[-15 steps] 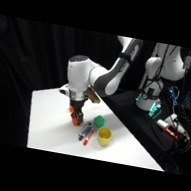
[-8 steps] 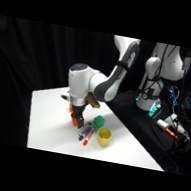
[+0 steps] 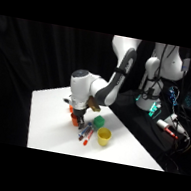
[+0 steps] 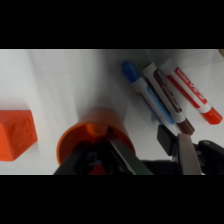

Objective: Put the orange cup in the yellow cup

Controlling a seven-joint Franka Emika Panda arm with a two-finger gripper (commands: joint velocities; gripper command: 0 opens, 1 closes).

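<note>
The gripper (image 4: 145,155) is down at the orange cup (image 4: 92,137), with one finger inside the cup's mouth and the other outside its wall, not yet closed on the rim. The cup sits on the table (image 3: 47,125), low against the surface. In the side view the gripper (image 3: 77,116) and orange cup (image 3: 74,119) are near the table's middle, toward its far edge.

The yellow cup (image 3: 103,136) stands upright and apart from the orange cup, nearer the table's right edge. A green block (image 3: 98,121) sits just behind it. Between the two cups lie markers (image 3: 86,131); in the wrist view three markers (image 4: 165,97) lie side by side just beside the orange cup. An orange cube (image 4: 16,134) rests near the cup on its other side.
</note>
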